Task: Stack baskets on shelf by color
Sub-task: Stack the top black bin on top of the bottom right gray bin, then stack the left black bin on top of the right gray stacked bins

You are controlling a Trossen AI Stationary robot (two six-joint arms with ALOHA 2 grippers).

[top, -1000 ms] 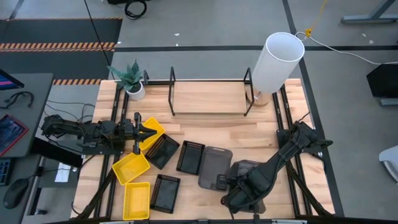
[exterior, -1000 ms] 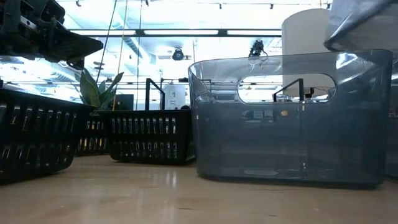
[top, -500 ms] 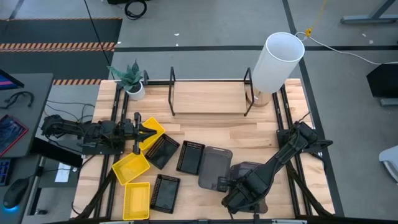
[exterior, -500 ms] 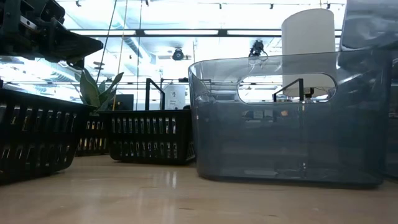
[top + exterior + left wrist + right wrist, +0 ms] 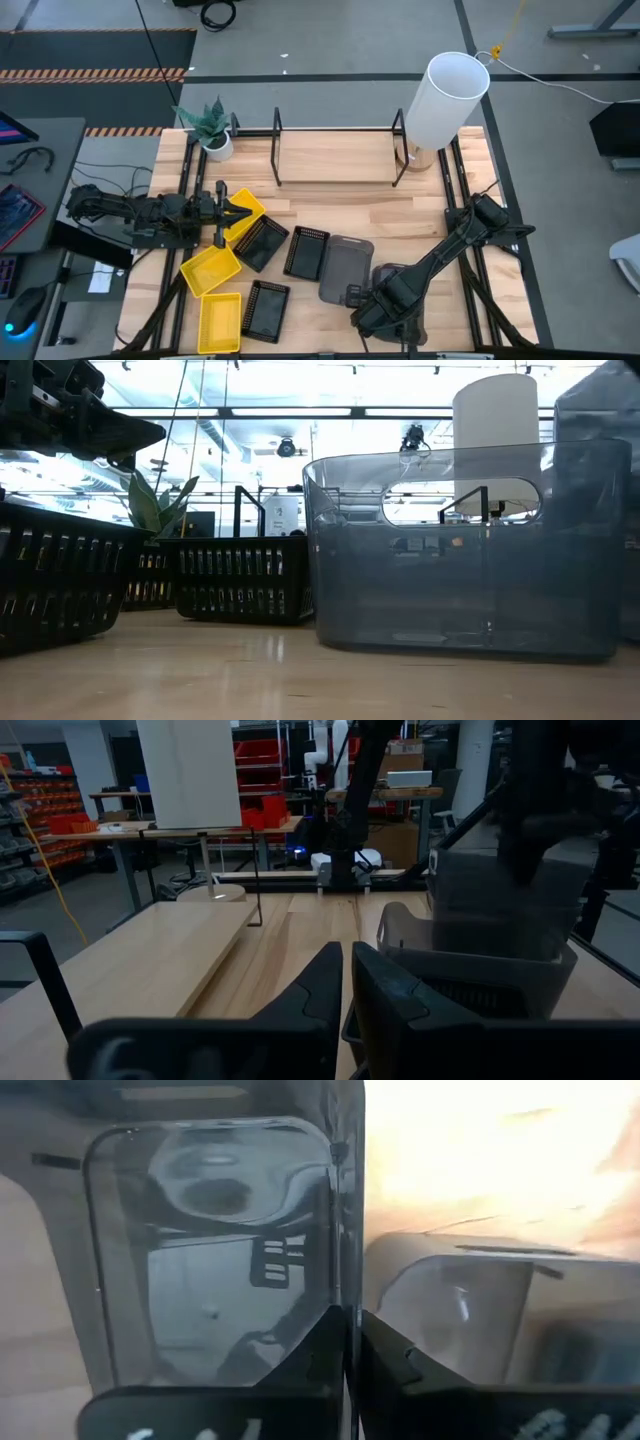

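Two arms work the bench: the right end effector, at five o'clock, starts to release the wall of a smoky-grey rounded plastic basket, after lowering it toward the table, with the empty black metal-rod shelf at twelve o'clock, while the left end effector waits closed at nine.

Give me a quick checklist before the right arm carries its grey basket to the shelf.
1. Grip: the right gripper is starting to open on the grey basket's wall. Not ok.
2. Basket off the table: cannot tell.
3. Shelf: no basket on it. Ok.
4. White cylinder: stands right at the shelf's right end, on the right arm's side. Not ok, steer wide.
5. Left gripper: at the table's left over a yellow basket, off the path. Ok.
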